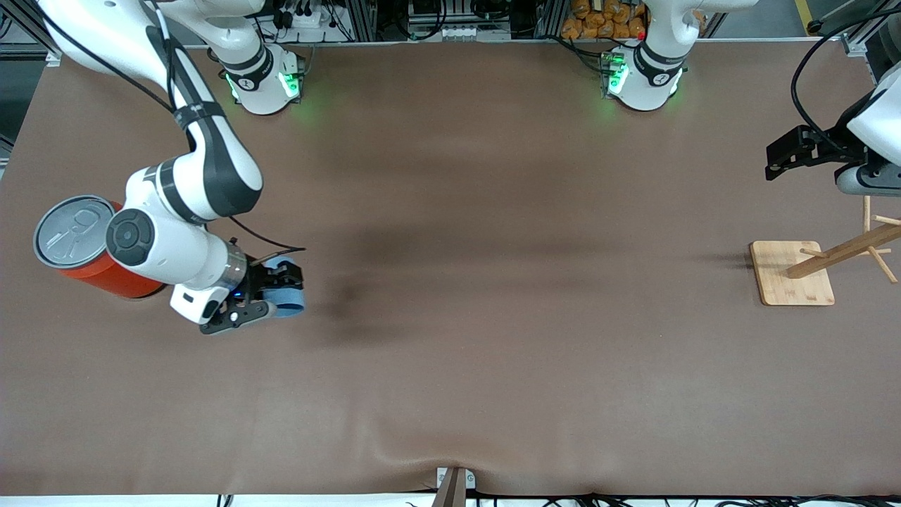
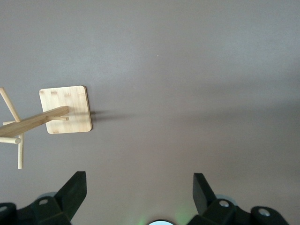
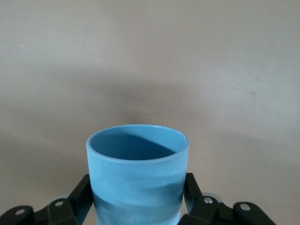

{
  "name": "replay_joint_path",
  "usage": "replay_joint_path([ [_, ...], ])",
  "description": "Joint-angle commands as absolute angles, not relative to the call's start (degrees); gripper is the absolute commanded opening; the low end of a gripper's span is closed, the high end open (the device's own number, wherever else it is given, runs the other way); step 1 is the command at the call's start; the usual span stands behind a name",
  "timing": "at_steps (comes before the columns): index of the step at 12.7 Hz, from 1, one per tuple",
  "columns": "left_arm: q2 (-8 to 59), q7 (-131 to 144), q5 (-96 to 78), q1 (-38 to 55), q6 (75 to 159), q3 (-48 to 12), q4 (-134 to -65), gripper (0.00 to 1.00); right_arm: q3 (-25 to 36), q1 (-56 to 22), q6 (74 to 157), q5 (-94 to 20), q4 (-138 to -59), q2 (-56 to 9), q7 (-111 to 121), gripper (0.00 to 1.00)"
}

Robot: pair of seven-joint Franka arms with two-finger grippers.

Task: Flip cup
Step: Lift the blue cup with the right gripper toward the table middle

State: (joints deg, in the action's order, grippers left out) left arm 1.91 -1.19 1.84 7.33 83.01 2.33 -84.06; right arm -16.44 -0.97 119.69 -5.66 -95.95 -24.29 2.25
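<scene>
Cup point(image 1: 288, 304) clamped in right gripper point(image 1: 271, 292), well above brown table point(image 1: 450, 317) toward the right arm's end, just beside tall orange can point(image 1: 91, 253) with grey pull-tab lid. Seen from right wrist view: light-blue cup point(image 3: 137, 176) pinched across its body by both fingers point(image 3: 80, 194), open mouth pointing away from the wrist, darker blue inside; lifted clear of the cloth. Judged small, light and rigid, with a smooth, probably glazed wall likely to slip under a loose squeeze and to chip if dropped; taper narrowing toward the base, so a firm pinch across the mid-body, clear of the thin rim, looks the safest hold for turning over. Present grip already close to that band, leaving wrist rotation as the likely next demand. Left gripper point(image 2: 139, 192) spread wide and empty, waiting high over the left arm's end of the table, above wooden peg stand point(image 1: 792, 273) on its square bamboo base point(image 2: 65, 109). Flip judged not yet complete.
</scene>
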Motion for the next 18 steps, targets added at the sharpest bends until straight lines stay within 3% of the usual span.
replay_joint_path([
  [1, 2.3, -1.2, 1.1, 7.2, 83.1, 2.3, -83.3, 1.0, -19.8, -2.7, 118.7, -6.6, -91.4, -25.6, -4.5, 0.0],
  [3, 2.3, -1.1, 1.1, 7.2, 83.1, 2.3, -83.3, 1.0, -24.1, -3.0, 118.7, -6.6, -89.7, -27.3, -6.6, 0.0],
  [9, 2.3, -1.2, 1.1, 7.2, 83.1, 2.3, -83.3, 1.0, -25.7, -11.1, 112.3, -4.1, -81.3, -31.0, -0.8, 0.0],
  [13, 2.3, -1.2, 1.1, 7.2, 83.1, 2.3, -83.3, 1.0, -25.7, -18.8, 113.1, 11.7, -81.2, -34.4, 14.0, 0.0],
  [18, 2.3, -1.2, 1.1, 7.2, 83.1, 2.3, -83.3, 1.0, -25.6, -26.3, 118.6, 23.8, -81.5, -37.9, 22.2, 0.0],
])
